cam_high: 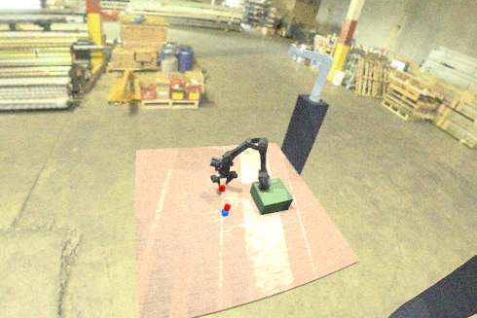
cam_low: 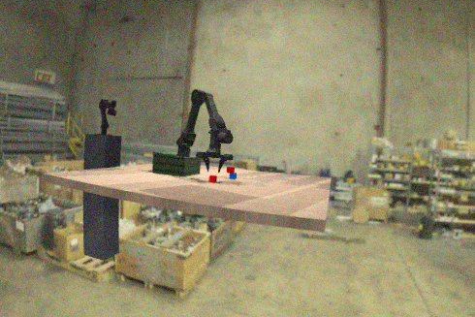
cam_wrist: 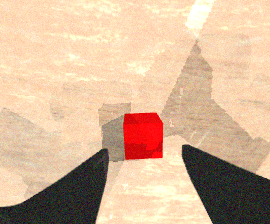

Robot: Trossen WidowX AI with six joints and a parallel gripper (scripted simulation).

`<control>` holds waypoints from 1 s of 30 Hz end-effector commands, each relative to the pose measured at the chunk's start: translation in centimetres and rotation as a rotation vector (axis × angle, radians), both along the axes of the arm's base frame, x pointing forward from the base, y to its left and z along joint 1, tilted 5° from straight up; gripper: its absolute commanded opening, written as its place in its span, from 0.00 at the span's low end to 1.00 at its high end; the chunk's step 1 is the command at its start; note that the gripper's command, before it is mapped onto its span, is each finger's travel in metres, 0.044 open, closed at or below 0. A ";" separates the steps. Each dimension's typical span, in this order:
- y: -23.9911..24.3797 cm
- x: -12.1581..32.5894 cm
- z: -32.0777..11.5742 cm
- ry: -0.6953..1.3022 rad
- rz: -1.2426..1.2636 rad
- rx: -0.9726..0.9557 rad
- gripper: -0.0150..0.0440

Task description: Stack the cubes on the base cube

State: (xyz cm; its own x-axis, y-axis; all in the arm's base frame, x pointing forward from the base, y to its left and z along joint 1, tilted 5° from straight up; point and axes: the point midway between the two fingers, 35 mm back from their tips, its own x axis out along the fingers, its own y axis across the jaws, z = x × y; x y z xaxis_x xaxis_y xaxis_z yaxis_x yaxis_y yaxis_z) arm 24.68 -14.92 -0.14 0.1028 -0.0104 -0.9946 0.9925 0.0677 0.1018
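The blue base cube (cam_high: 225,213) (cam_low: 233,175) stands on the table. One red cube (cam_high: 227,207) (cam_low: 231,170) rests on top of it, offset toward one corner; its exact gap and level are too small to tell. The other red cube (cam_high: 222,189) (cam_low: 212,179) (cam_wrist: 143,137) sits on the table, apart from the blue cube. My gripper (cam_high: 223,185) (cam_low: 213,172) (cam_wrist: 145,152) is open and points down just above this loose red cube. In the wrist view the cube appears between the two fingertips, with room on both sides, and nothing is held.
The table (cam_high: 180,252) (cam_low: 271,203) carries the green box (cam_high: 273,196) (cam_low: 167,164) under my arm's base. A dark pedestal (cam_high: 306,125) (cam_low: 101,217) with another arm stands beyond the table edge. The stacked cubes are a short way from my gripper.
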 end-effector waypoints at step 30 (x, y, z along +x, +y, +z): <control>0.1 0.3 -3.5 0.002 -0.003 0.007 0.43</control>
